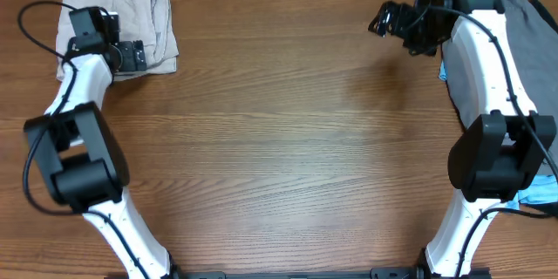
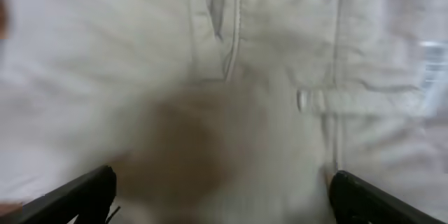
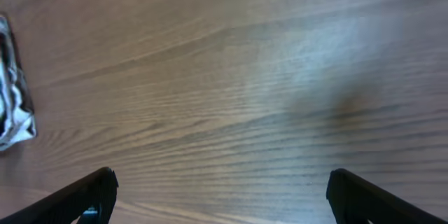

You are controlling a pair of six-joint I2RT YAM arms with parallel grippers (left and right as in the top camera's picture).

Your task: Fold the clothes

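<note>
Our left gripper (image 2: 224, 194) and right gripper (image 3: 220, 192) both spread wide and empty, so we should lift the left straight up, leaving the folded beige shorts (image 1: 157, 17) at upper left neat.

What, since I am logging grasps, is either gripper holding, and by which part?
Nothing is held. The left gripper stands open over the folded beige shorts, and the right gripper stands open over the wooden table.

Folded beige shorts (image 1: 150, 19) (far left corner) lie beneath the left hand (image 1: 137, 56), a grey garment (image 1: 526, 39) far right.
</note>
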